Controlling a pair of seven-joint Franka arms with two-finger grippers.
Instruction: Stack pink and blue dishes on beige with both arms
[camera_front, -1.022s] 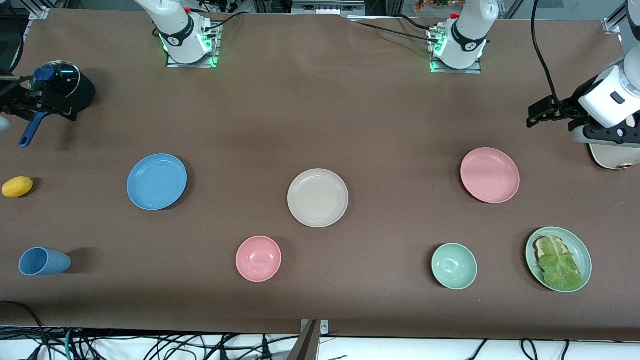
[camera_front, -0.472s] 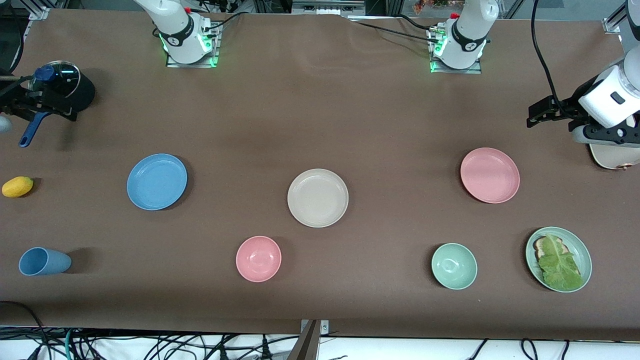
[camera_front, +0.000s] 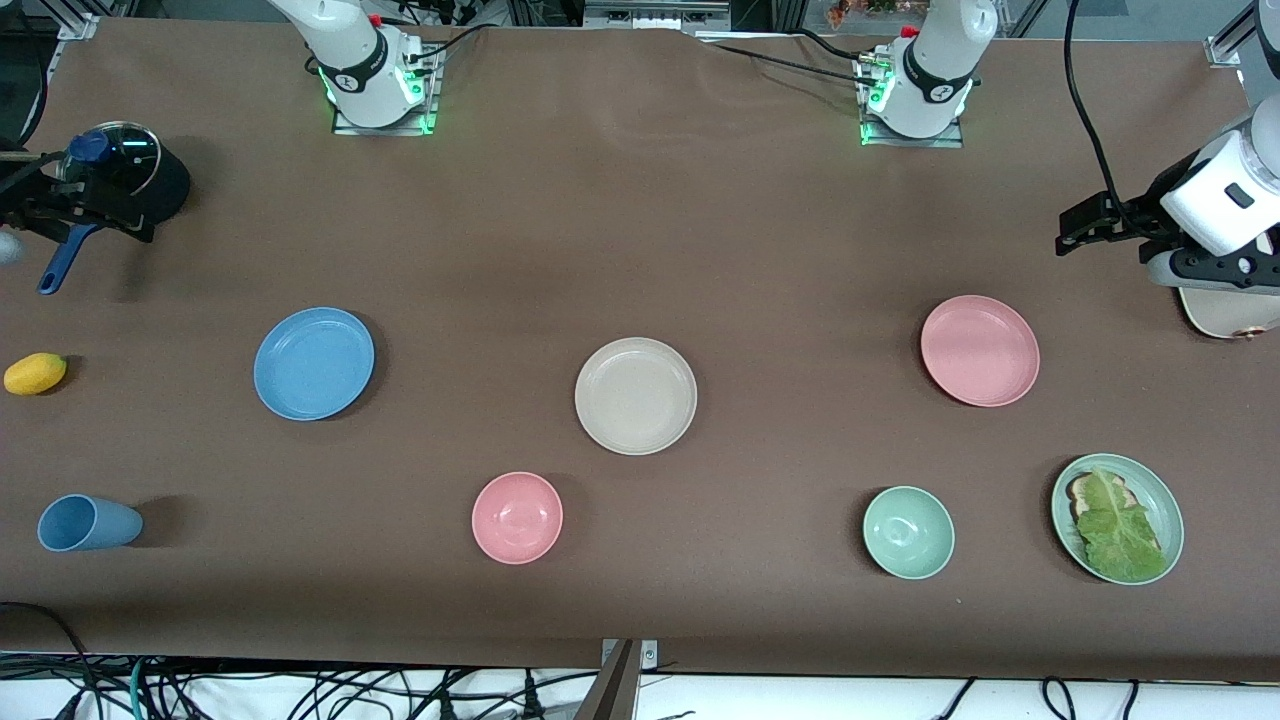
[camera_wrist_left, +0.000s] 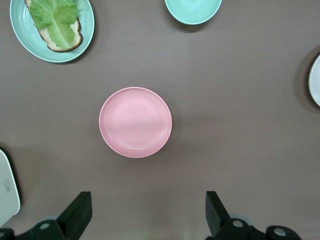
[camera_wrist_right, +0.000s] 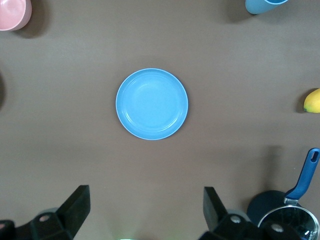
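The pale pink plate (camera_front: 980, 350) lies toward the left arm's end of the table, and the sky blue plate (camera_front: 313, 362) toward the right arm's end. The beige plate (camera_front: 635, 395) sits between them and holds nothing. My left gripper (camera_front: 1077, 228) hangs high up, open, with only bare table between its fingers (camera_wrist_left: 76, 215); the pink plate (camera_wrist_left: 135, 122) lies below it in the left wrist view. My right gripper (camera_front: 125, 215) is also high and open. Its wrist view shows the blue plate (camera_wrist_right: 152, 104) on the table below, apart from its fingers (camera_wrist_right: 75, 207).
A pink bowl (camera_front: 517, 517), a green bowl (camera_front: 908, 532) and a green plate with lettuce (camera_front: 1117, 518) stand nearer the front camera. A blue cup (camera_front: 88, 522), a lemon (camera_front: 35, 373) and a lidded pot (camera_front: 125, 165) are at the right arm's end. A white object (camera_front: 1228, 310) lies at the left arm's end.
The left arm's hand has shifted very slightly toward its end of the table. Nothing on the table has moved.
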